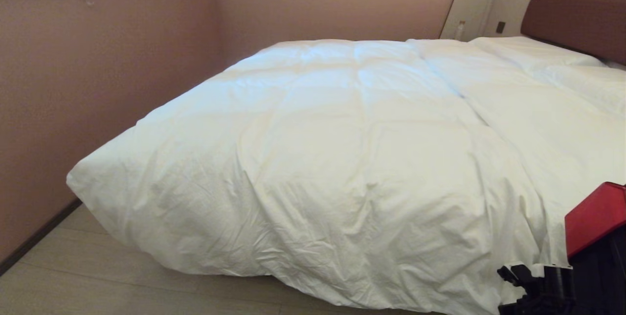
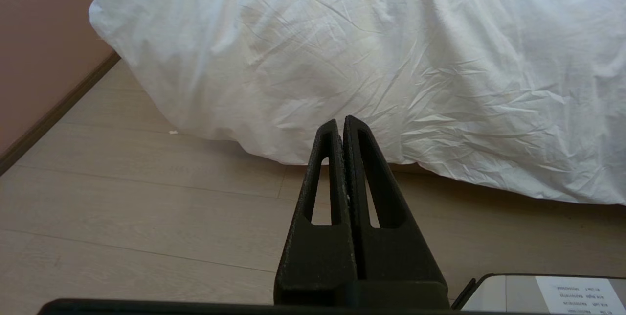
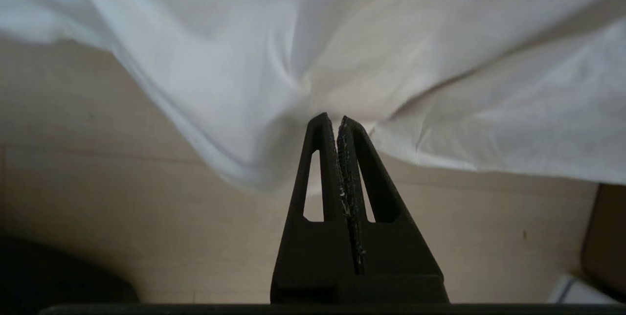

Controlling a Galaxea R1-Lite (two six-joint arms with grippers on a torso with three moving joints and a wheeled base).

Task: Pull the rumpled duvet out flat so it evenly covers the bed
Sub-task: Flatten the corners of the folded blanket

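Observation:
The white puffy duvet (image 1: 342, 148) lies spread over the bed, whose brown headboard (image 1: 577, 21) shows at the far right. Its creased near edge hangs over the side down to the floor. My right gripper (image 3: 333, 118) is low at the duvet's near right edge, shut, with the cloth (image 3: 303, 80) puckered into folds that run to its tips. In the head view that gripper (image 1: 525, 281) is at the bottom right corner, in front of the cloth. My left gripper (image 2: 341, 120) is shut on nothing, held above the floor just short of the hanging duvet (image 2: 371, 60).
A pink wall (image 1: 98, 85) runs close along the bed's left side, leaving a strip of pale wood floor (image 1: 98, 276). White pillows (image 1: 533, 51) lie at the headboard. A small bottle (image 1: 459, 30) stands on the beige panel. My red and black arm housing (image 1: 594, 217) fills the lower right.

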